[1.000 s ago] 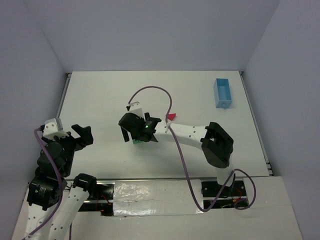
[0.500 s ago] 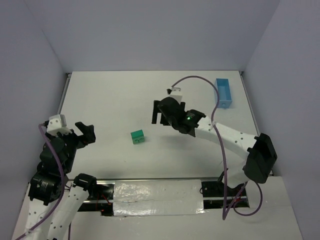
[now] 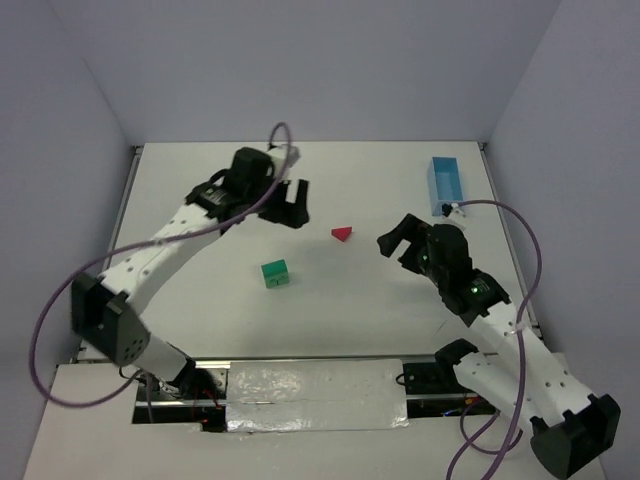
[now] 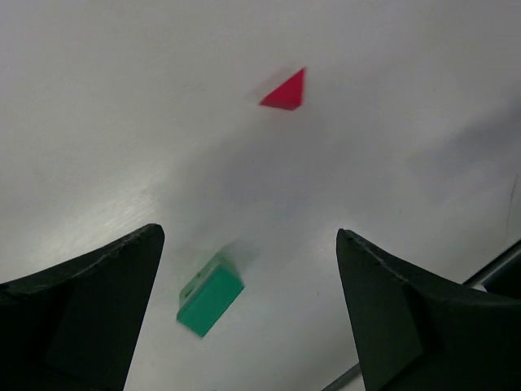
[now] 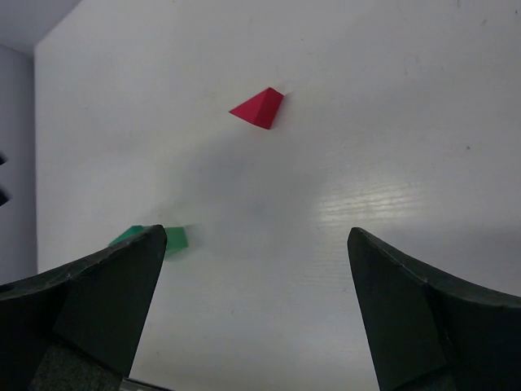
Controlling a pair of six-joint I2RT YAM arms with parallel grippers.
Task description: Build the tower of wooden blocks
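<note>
Both of my claws are wide open, and there is nothing in them. My left claw [image 3: 297, 203] hangs over the far part of the white worktop [image 3: 330, 310], at the end of my long, stretched-out arm. My right claw [image 3: 398, 232] hangs over the right side, near the light blue box [image 3: 446, 186] that stands by the far right corner.

The tower blocks lie between my two claws. The green block [image 3: 275, 272] sits on the worktop near the middle. The red triangle [image 3: 342, 233] lies a little farther back and to the right of it — the two do not touch. Nothing is stacked on anything, so the tower is not built yet.

From my left wrist I see the green block low down between my two black fingers [image 4: 81, 309], flat on the worktop. The red triangle is farther off, well apart from it.

From my right wrist I see the red triangle out in front of me. The green block is off to one side, right by the edge of one finger — it looks blurry there, so I cannot tell its shape.
</note>
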